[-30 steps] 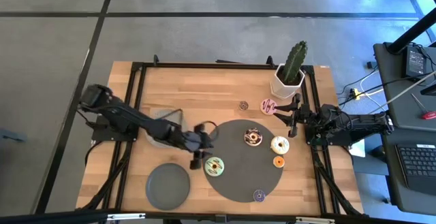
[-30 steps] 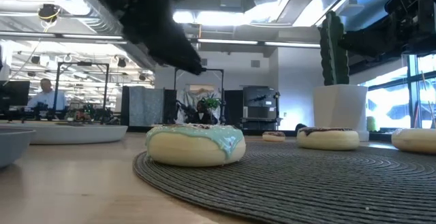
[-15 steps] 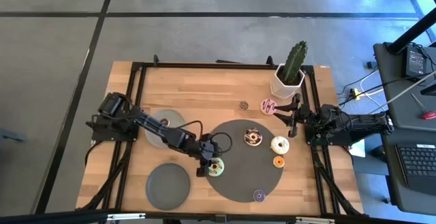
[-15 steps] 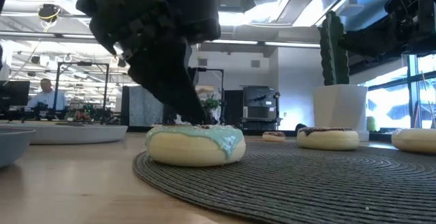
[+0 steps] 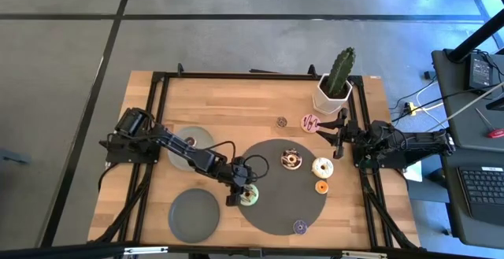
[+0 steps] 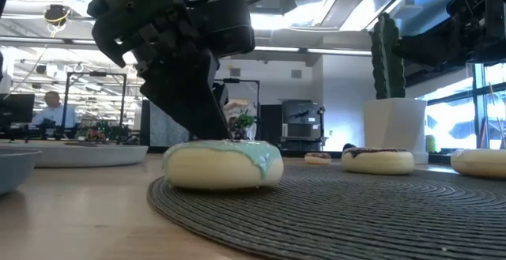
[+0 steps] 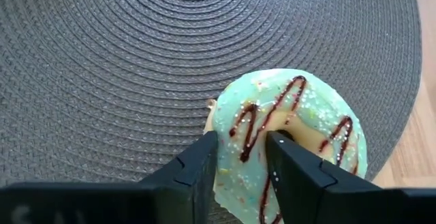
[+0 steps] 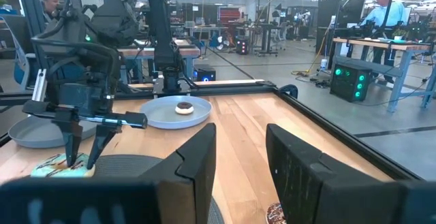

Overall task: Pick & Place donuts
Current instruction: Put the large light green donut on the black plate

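Observation:
A pale green donut with chocolate drizzle lies flat on the left part of the large dark grey woven disc; it also shows in the low view and the left wrist view. My left gripper is down on it, open around its ring, just starting to close. On the same disc lie a chocolate donut, a white one, an orange one and a purple one. A pink-striped donut lies on the wood. My right gripper waits open at the table's right side. My left gripper straddles the donut's ring on the side nearest the arm, one finger at the hole and the other finger outside the rim. The fingers come slanting down from the table's left. The donut lies flat on the disc.
A small grey plate stands near the front left. A second plate, under the left arm, holds a brown donut. A potted cactus stands at the back right. A small brown ring lies on the wood.
My left gripper has gone down and toward the table's near edge, from above the disc's left rim onto the pale green donut. The donut stays flat on the disc.

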Available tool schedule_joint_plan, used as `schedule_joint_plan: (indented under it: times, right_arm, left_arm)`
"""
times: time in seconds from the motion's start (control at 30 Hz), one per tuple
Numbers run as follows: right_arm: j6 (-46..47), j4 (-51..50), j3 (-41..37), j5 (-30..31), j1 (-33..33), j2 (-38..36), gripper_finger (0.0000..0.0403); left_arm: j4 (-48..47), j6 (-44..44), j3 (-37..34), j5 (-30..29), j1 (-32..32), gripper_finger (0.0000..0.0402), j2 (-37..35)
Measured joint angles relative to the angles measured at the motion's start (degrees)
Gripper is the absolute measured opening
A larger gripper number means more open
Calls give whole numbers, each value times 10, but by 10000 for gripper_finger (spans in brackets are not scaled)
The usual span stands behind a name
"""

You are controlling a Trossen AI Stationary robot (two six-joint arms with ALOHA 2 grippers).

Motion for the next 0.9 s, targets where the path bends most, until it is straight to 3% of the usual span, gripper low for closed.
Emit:
schedule_joint_plan:
  times: [0.4,0.6,0.77,0.9]
  right_arm:
    - [0,0,0,0,0,0,131]
    - [-1,0,0,0,0,0,131]
    - [-1,0,0,0,0,0,131]
    - [-2,0,0,0,0,0,131]
  left_arm:
    - [-7,10,0,1,0,21,-3]
    - [-27,8,-1,0,0,12,-65]
    - [-111,-87,-5,-12,-31,14,-151]
    - [-223,-235,-18,-91,-101,10,-205]
